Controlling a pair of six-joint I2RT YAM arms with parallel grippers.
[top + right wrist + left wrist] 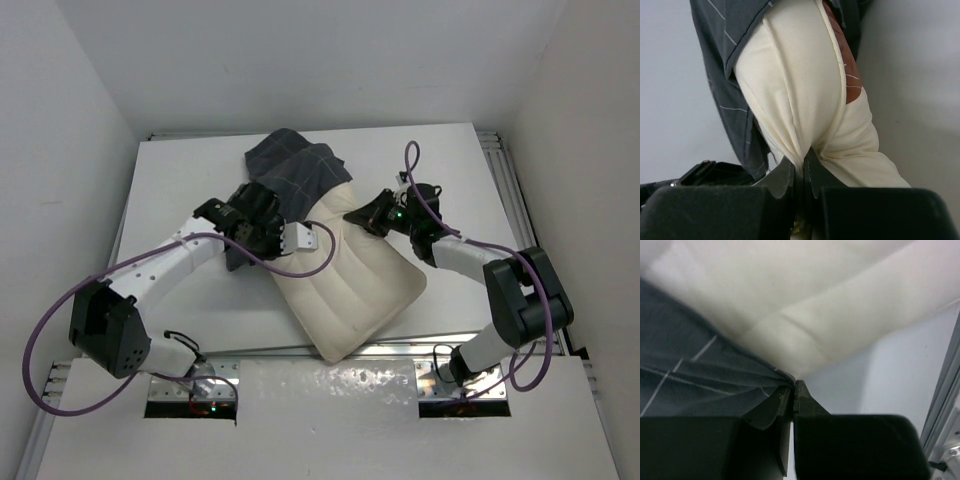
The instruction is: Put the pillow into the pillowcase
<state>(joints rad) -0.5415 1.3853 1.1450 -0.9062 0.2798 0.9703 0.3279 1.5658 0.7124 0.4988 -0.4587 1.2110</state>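
1. White walls close in a white table (180,170). On it the pillow (350,285) lies slantwise, its far end tucked inside the pillowcase (295,170). Most of its cream body is bare, and its near corner reaches the table's near edge.
2. The pillowcase covers only the far part of the pillow, and the rest of the dark cloth is bunched beyond it.
3. The left gripper (794,390) is clamped on the case's hem at the pillow's left flank, and checked cloth runs right into the tips.
4. The right gripper (804,162) is closed too, pinching a fold of the pillow's own cover on its right edge.
5. The step in hand looks like drawing the case further over the pillow.
6. It would likely go best if the left arm pulls the hem along the pillow's length toward the near corner, low and steady. The right arm would brace or feed the pillow against that pull.
7. Both pinches are thin, so a jerk could slip the cloth.
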